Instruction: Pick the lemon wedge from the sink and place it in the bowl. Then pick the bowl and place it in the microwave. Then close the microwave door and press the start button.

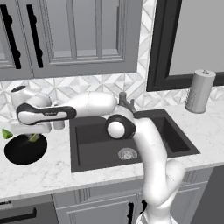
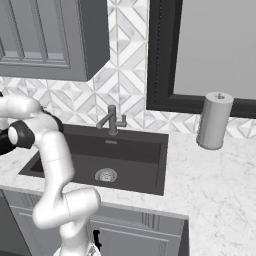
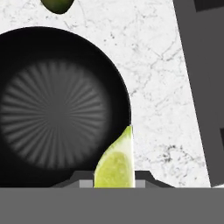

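Item: wedge (image 3: 115, 164). We are seeing it at the bottom centre of the hand view, point up, clamped between the closed jaws of the gripper (image 3: 114, 183), overlapping the lower right rim of the bowl (image 3: 52, 105). In the left base view we are finding the gripper (image 1: 34, 134) at the left edge, hanging over the bowl (image 1: 25, 149) on the counter (image 1: 52, 168), with a pale green speck under it.

Handling: we are judging the wedge light, soft and wet, likely slippery on the rind; a light pinch across its flat cut faces suits it, as now.

Item: bowl. We are reading it as glossy, stiff and shallow; the rim looks the only place to grip, and it may slide on marble.

Item: sink (image 1: 131, 140), centre frame, drain (image 1: 127, 153) showing. Green fruit (image 3: 57, 5) lying at the upper left, just beyond the bowl.
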